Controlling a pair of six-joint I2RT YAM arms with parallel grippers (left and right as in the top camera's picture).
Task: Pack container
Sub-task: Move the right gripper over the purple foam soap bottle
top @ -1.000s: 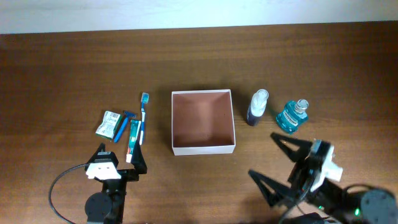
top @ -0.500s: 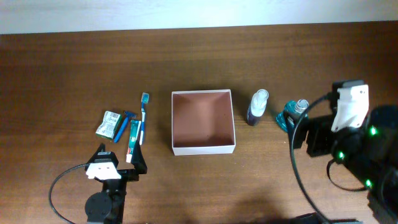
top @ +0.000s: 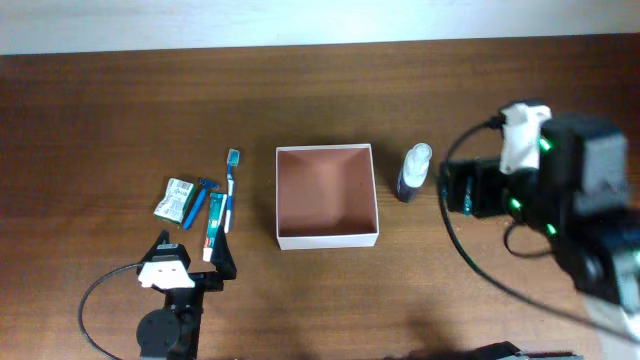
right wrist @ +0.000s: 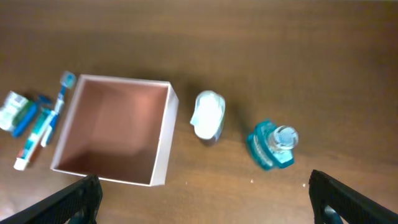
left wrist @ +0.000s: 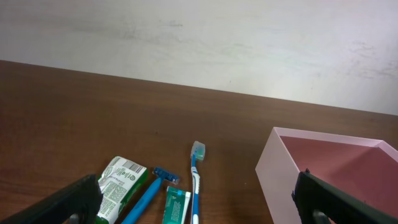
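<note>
Container (top: pixel 327 239), a square, shallow cardboard box, white-walled and reddish-brown inside, is seen empty at the middle of the tabletop (top: pixel 100 120). Left fingers (left wrist: pixel 65 202) and right fingers (right wrist: pixel 345 196) are spread wide, nothing being held.

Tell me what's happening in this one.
Packing hasn't started: the box is empty. The right arm, jaws open, hovers over the blue bottle beside a white-capped bottle. The left arm sits by the toothbrush, toothpaste, razor and green packet, jaws open, holding nothing.
</note>
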